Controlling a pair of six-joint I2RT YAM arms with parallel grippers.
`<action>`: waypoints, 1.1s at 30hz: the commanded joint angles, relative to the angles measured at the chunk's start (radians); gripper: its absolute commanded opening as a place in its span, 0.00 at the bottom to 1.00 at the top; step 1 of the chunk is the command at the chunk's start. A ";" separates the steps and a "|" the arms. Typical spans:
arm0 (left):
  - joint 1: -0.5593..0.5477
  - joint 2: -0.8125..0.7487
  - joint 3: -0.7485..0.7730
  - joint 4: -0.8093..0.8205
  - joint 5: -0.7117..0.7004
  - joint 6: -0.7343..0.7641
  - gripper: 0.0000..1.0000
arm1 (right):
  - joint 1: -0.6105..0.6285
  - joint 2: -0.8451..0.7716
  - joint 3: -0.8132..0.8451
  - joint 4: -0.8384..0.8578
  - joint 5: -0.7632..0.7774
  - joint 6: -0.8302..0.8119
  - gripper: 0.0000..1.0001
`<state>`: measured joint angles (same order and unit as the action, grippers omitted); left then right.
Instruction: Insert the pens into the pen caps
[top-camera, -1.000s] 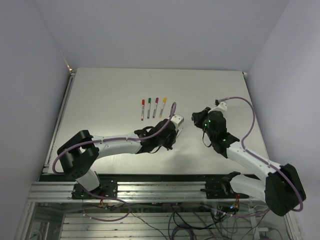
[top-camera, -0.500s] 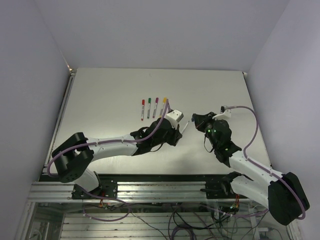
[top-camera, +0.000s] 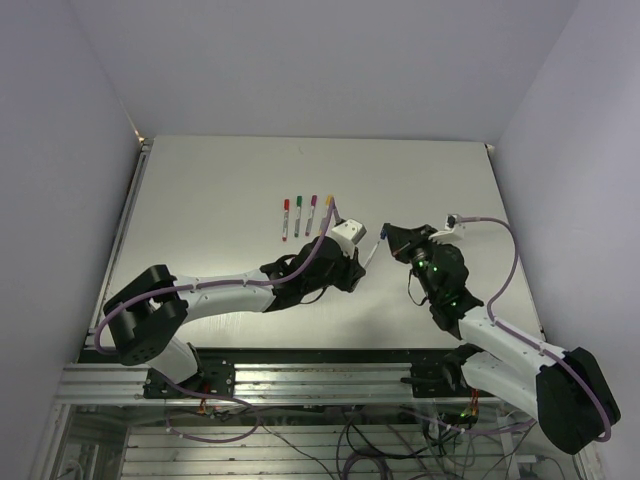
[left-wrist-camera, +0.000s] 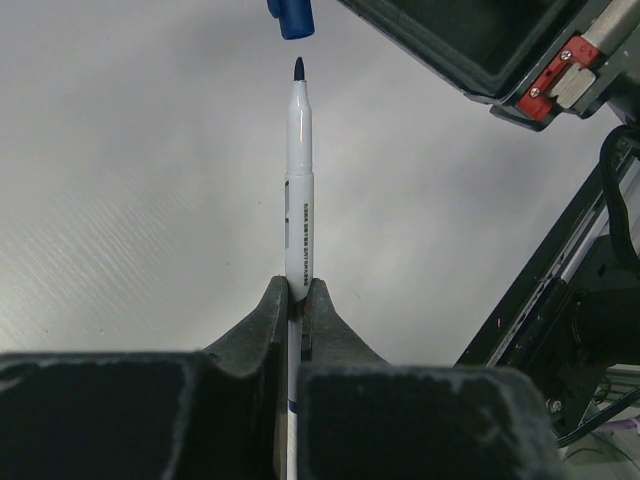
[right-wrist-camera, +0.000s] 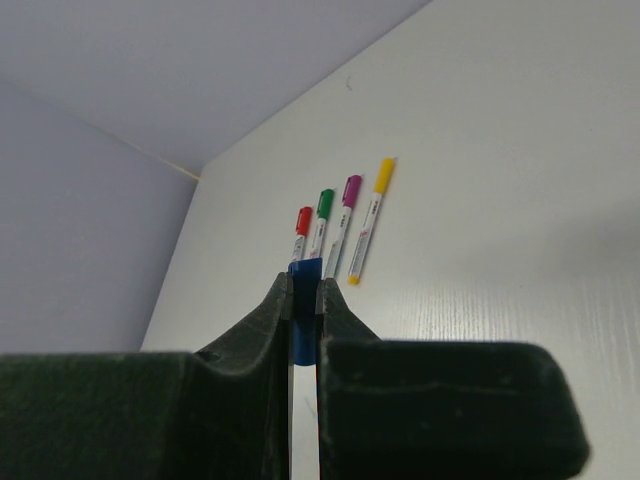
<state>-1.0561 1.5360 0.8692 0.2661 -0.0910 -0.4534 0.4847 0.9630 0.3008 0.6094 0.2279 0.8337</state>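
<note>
Soft, even white light is falling from overhead onto the pale bench (top-camera: 220, 190), casting only faint, soft-edged shadows beneath the left arm (top-camera: 225, 287), while a small green lamp (top-camera: 419, 252) is glowing on the right arm (top-camera: 500, 330). In the left wrist view the left hand (left-wrist-camera: 298, 290) is sitting dark and soft-focused along the bottom edge, while the blue-tipped pen (left-wrist-camera: 299, 170) it is pinching is showing crisply against a gently shining surface. In the right wrist view the right hand (right-wrist-camera: 305, 288) is looming as a murky, blurred mass around the blue cap (right-wrist-camera: 304, 305), with the far bench looking bright and slightly washed out.
</note>
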 joint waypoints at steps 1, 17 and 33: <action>0.005 -0.016 0.002 0.047 0.019 -0.012 0.07 | 0.003 0.006 -0.018 0.069 -0.032 0.016 0.00; 0.007 -0.003 0.005 0.052 0.009 -0.032 0.07 | 0.003 0.001 -0.028 0.072 -0.056 0.011 0.00; 0.011 -0.004 -0.008 0.071 -0.009 -0.052 0.07 | 0.065 0.020 -0.039 0.079 -0.060 0.008 0.00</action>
<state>-1.0489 1.5372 0.8688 0.2737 -0.0925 -0.4904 0.5358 0.9810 0.2726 0.6651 0.1711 0.8425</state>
